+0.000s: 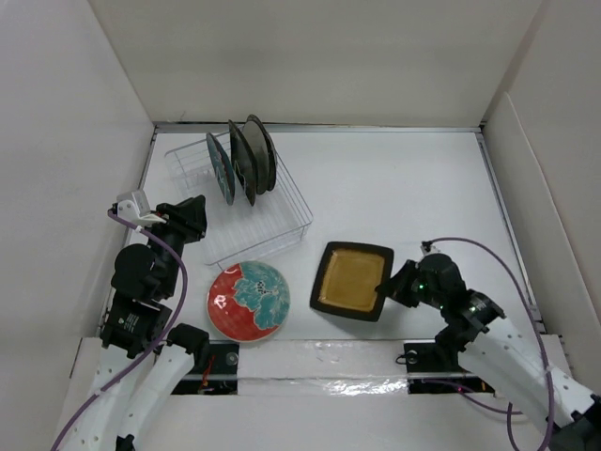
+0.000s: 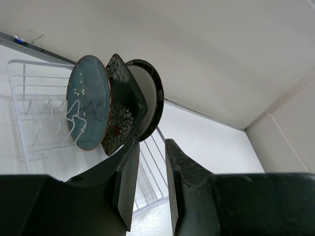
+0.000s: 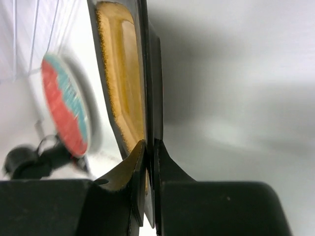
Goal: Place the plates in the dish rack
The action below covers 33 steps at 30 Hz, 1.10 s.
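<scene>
Nearest the arm bases, 2 plates were outside the rack. The red plate with teal flowers (image 1: 248,300) lay flat on the left. The square black-gold plate (image 1: 350,279) was just to its right, apart from it.

The right gripper (image 3: 149,147) was closed tight on the right edge of the square black-gold plate, 1 finger on the gold face and 1 under the black rim. That edge was raised off the table.

The left gripper (image 2: 152,147) hovered just beside the near-left corner of the dish rack (image 1: 277,230). Its jaws stood a narrow gap apart, with nothing between them.

The clear, ribbed rack lay at an angle on the left half of the table, beyond the red plate. It held 3 plates, all standing on edge in its far end and packed close together:
- The teal plate (image 2: 87,108) stood on the left, speckled with small white dots.
- The square dark floral plate (image 2: 123,105) was in the middle, overlapping the teal one.
- The round dark-rimmed cream plate (image 2: 147,93) was furthest right, leaning against the floral one.
</scene>
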Each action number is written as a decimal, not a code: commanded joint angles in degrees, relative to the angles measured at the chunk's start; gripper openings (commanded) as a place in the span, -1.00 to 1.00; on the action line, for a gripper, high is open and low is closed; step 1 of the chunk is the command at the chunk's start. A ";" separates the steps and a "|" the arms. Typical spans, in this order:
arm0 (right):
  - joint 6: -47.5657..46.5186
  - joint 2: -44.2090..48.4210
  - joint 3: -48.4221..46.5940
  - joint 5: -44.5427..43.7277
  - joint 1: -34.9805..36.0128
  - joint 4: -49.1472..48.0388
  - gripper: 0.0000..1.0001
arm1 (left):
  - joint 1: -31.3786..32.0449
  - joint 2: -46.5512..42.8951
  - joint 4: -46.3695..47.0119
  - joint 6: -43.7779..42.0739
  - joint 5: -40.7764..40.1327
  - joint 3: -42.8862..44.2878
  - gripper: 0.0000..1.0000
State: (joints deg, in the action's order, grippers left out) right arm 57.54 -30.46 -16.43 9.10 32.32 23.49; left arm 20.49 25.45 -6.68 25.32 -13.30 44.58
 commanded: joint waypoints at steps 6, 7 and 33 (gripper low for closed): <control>-16.65 -2.93 -31.79 -21.04 1.43 12.64 -1.00 | -0.19 -0.32 2.72 -0.97 0.56 0.33 -0.49; -18.06 -3.98 -35.05 -22.01 2.39 12.20 -1.00 | -0.19 -0.23 2.64 -1.06 0.21 0.42 -0.49; -40.93 -71.81 -111.43 -16.32 15.23 -6.00 -1.00 | -0.19 -3.57 1.32 0.34 -8.58 0.69 -0.53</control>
State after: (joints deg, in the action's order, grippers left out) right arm 17.43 -101.27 -116.01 -10.17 46.39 26.15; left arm 20.49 22.35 -7.09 25.47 -19.70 44.58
